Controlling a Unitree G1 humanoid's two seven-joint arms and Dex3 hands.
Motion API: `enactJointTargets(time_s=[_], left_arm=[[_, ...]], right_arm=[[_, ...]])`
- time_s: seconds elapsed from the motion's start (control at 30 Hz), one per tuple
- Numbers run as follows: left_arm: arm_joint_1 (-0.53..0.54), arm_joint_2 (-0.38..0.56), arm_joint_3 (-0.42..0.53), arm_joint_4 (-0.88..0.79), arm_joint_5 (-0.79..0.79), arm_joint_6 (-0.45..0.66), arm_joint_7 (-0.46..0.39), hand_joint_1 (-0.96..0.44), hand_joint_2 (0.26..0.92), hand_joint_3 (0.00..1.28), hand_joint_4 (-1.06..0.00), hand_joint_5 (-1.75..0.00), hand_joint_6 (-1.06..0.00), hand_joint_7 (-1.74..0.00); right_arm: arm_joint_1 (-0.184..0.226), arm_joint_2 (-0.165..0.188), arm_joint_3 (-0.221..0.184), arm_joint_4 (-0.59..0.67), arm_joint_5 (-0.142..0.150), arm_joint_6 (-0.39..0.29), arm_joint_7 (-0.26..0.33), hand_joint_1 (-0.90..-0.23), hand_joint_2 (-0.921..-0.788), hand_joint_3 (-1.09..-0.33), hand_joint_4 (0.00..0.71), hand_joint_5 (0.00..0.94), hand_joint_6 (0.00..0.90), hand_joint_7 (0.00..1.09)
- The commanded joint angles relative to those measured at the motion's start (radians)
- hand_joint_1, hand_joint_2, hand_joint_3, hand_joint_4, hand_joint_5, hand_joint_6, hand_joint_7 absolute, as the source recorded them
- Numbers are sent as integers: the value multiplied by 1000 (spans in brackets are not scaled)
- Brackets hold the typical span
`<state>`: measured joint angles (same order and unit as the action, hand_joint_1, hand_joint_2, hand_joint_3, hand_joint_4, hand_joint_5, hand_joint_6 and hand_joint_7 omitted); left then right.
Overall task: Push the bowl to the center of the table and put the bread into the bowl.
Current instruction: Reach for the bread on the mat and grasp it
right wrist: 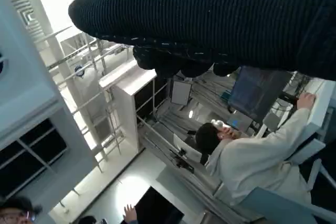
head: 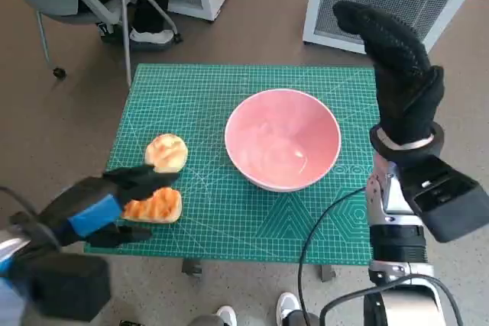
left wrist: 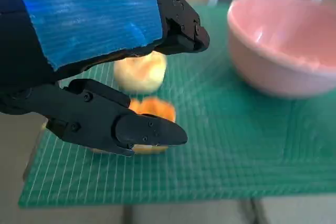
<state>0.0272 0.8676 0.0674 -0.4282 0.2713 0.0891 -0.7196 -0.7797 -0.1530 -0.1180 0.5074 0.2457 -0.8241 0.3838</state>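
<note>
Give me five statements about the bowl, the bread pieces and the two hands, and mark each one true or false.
1. The pink bowl is empty. True.
2. Two pieces of bread lie on the green mat. True: a pale bread roll and a browner bread piece.
3. The right hand rests inside the bowl. False: it is raised beside the bowl's right side, holding nothing.
4. The left hand is over by the bowl. False: it is at the browner bread piece, fingers apart around it, with no grip showing.
5. The bread lies to the bowl's right. False: both pieces lie to its left in the head view.
</note>
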Motion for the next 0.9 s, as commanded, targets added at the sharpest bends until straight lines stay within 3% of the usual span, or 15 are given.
enactJointTargets(time_s=[0.03, 0.4, 0.6, 0.67, 0.7, 0.73, 0.8, 0.9], left_arm=[[-49, -3, -67, 65, 52, 31, -3, -461, 921, 61, -396, -28, -417, -59], [-86, -59, -174, 182, 153, 75, 49, -387, 920, 21, -463, -38, -462, -107], [-78, -102, -198, 244, 202, 48, 148, -310, 917, 10, -596, -68, -350, -529], [-71, -118, -197, 264, 203, 31, 184, -242, 912, 24, -494, -729, -348, -731], [-68, -125, -195, 274, 202, 20, 202, -232, 910, 24, -477, -831, -352, -758], [-63, -133, -190, 289, 196, -1, 224, -20, 914, 80, -504, -1026, -380, -826], [-57, -140, -183, 311, 184, -37, 253, -11, 917, 124, -538, -1226, -454, -972], [-53, -140, -177, 329, 173, -73, 273, -4, 907, 165, -602, -1263, -480, -1170]], right_arm=[[21, 1, -1, 2, 18, 19, 16, -588, -921, -827, 249, 40, -1, 686], [33, 1, 1, -21, 17, 27, 11, -575, -921, -834, 244, 43, -1, 683], [42, 2, 2, -45, 8, 33, 1, -577, -921, -835, 242, 46, -1, 683], [44, 2, 2, -48, 4, 32, -2, -578, -921, -834, 241, 47, -1, 684], [45, 1, 2, -49, 2, 31, -3, -578, -921, -834, 241, 47, -1, 684], [45, 1, 2, -49, 1, 31, -3, -579, -921, -834, 240, 48, -1, 684], [45, 2, 3, -48, -1, 29, -3, -581, -921, -835, 240, 49, -1, 685], [45, 2, 3, -45, -2, 26, -3, -581, -921, -835, 239, 50, -1, 685]])
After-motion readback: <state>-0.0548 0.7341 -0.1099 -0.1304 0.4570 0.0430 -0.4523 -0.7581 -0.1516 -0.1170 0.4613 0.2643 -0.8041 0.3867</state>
